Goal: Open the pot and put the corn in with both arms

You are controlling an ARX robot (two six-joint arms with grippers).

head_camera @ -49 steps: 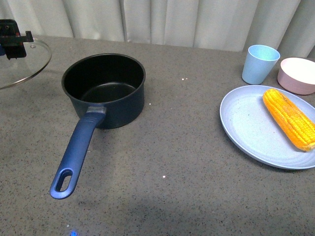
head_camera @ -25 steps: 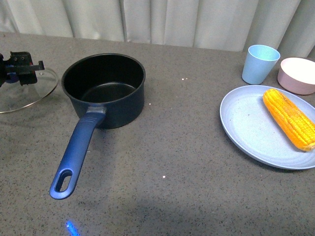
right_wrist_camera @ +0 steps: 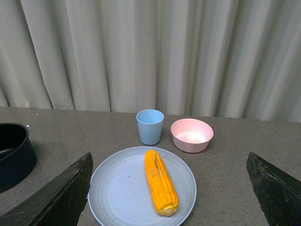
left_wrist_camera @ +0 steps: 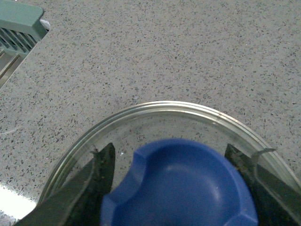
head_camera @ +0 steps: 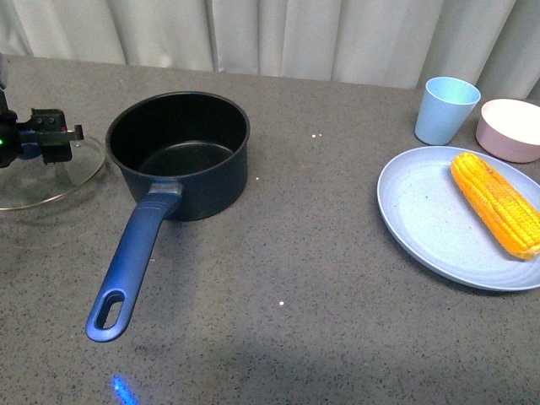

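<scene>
Lid's come down and slid in toward the pot since the earlier frames. The glass lid (head_camera: 51,181) now sits low, just beside the pot's (head_camera: 179,148) left rim. Can't tell if it's on the table (head_camera: 295,278) yet. Left gripper (head_camera: 51,142) is clamped on its blue knob (left_wrist_camera: 183,186).

Near to far, front cam: the long blue handle (head_camera: 126,270) points back toward the cam. The pot is open, black inside, empty. Off to the right, well apart from the pot, the corn (head_camera: 498,202) lies on the right half of the pale blue plate (head_camera: 422,219). Behind it are a pale blue cup (head_camera: 445,110) and a pink bowl (head_camera: 510,128), then the curtain (head_camera: 337,34).

Corn, imo: stiff, fairly light, round so it can roll, and the bumpy kernels should give some bite. I'd pinch it across the middle w/ jaws square to its length, not at the tapered ends.

Views: the right gripper (right_wrist_camera: 169,162) isn't in the front view at all. Its wrist cam shows the fingers spread wide, holding nothing, well short of the corn. The left wrist cam shows fingers either side of the knob, plus a green slatted thing (left_wrist_camera: 19,23) at the table edge that the front cam misses.
</scene>
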